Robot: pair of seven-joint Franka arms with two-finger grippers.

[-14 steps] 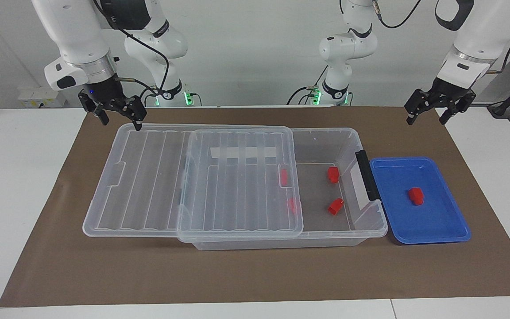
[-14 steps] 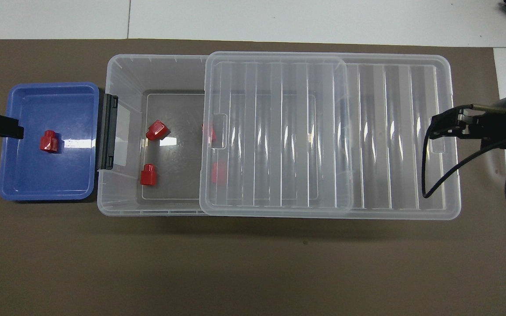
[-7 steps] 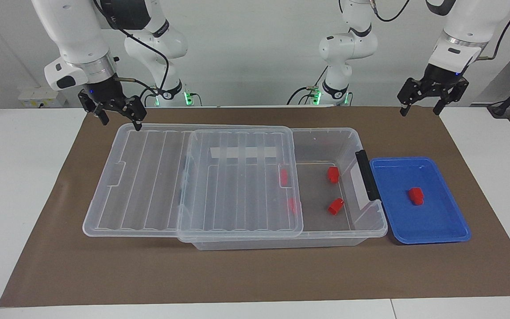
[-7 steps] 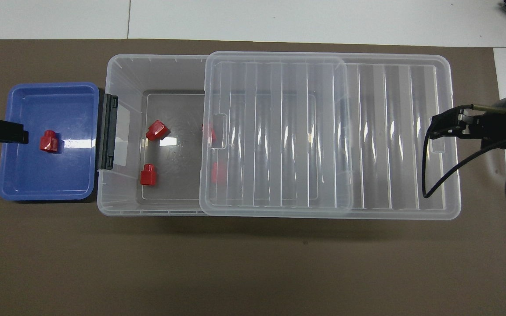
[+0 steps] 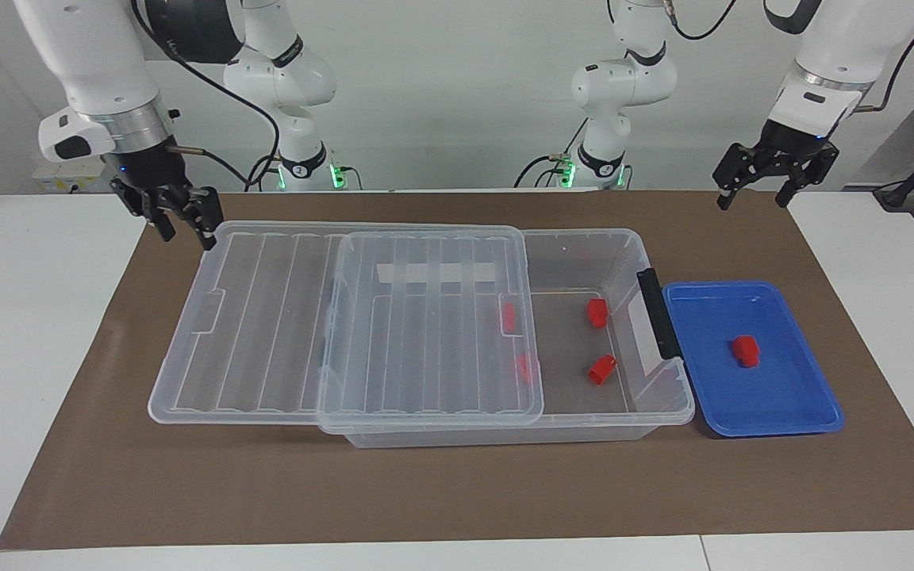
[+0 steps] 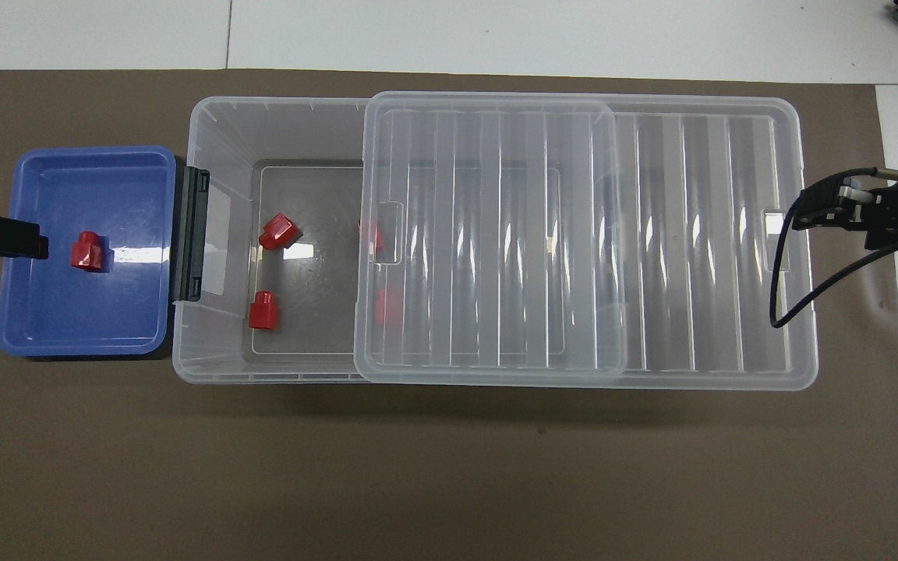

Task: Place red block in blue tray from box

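Note:
One red block [image 5: 745, 351] [image 6: 88, 252] lies in the blue tray [image 5: 790, 412] [image 6: 75, 339], beside the box's black latch. The clear box [image 5: 584, 242] [image 6: 215, 125] has its lid [image 5: 251, 317] [image 6: 698, 249] slid toward the right arm's end, leaving the tray end uncovered. Two red blocks [image 5: 597, 312] [image 5: 601, 369] lie on the uncovered floor, and two more [image 5: 509, 316] [image 5: 524, 367] show through the lid. My right gripper [image 5: 185, 232] [image 6: 807, 214] hangs open and empty just off the lid's end. My left gripper [image 5: 750, 198] [image 6: 40, 238] hangs open and high over the tray's end.
A brown mat [image 5: 457, 492] covers the table under the box and tray, with white table [image 5: 36, 333] on both sides. A black cable [image 6: 780, 288] loops from the right wrist above the lid's end.
My right gripper has drawn back off the lid's end toward the right arm's end of the table, and its fingers stand closer together. The left gripper rose slightly, then held still.

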